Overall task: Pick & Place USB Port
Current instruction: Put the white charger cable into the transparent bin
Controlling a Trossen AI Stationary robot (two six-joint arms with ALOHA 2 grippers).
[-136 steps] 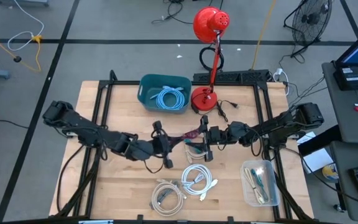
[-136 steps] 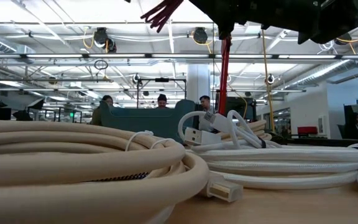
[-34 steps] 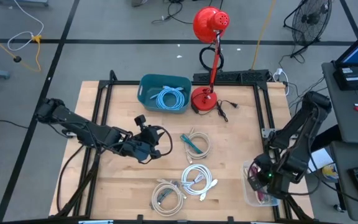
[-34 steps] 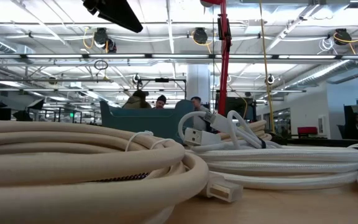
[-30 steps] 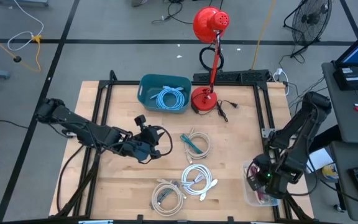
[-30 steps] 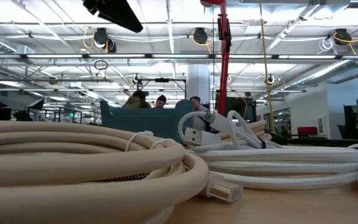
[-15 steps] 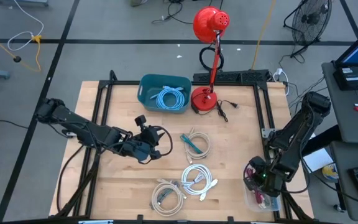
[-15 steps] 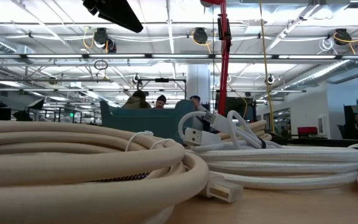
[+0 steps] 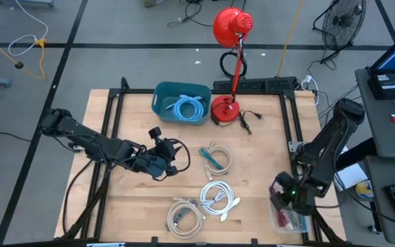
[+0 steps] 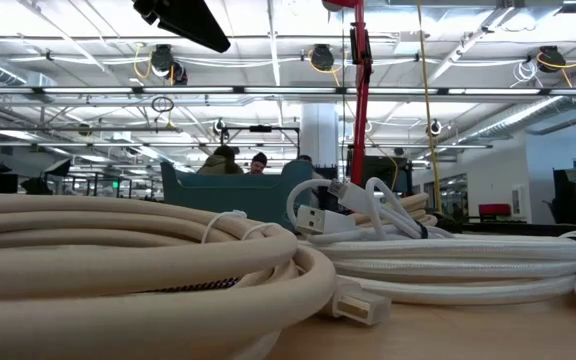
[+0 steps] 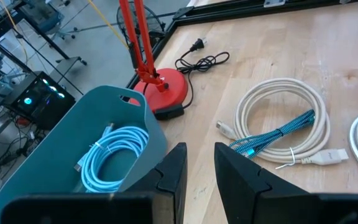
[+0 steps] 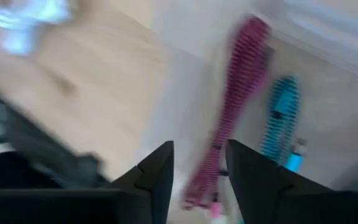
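Table (image 9: 132, 206): one, wooden.
Teal bin (image 9: 163, 96): one, holding a blue cable.
White cable coils (image 9: 218, 195): three.
Right gripper (image 12: 197, 171): fingers parted over clear tray (image 9: 276, 218); pink cable (image 12: 229, 124) inside.
Left gripper (image 11: 197, 168): parted, empty, mid-table.
Writing: none readable.

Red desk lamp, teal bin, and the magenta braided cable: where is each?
Red desk lamp (image 9: 232, 27): high view, on its shade.
Teal bin (image 9: 162, 92): high view, on its rim.
Magenta braided cable (image 12: 232, 124): right wrist view, mid-length.

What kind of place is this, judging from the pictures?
Probably an open-plan robotics lab or workshop: exposed ceiling pipes, a wooden workbench with coiled white cables, and a standing floor fan.
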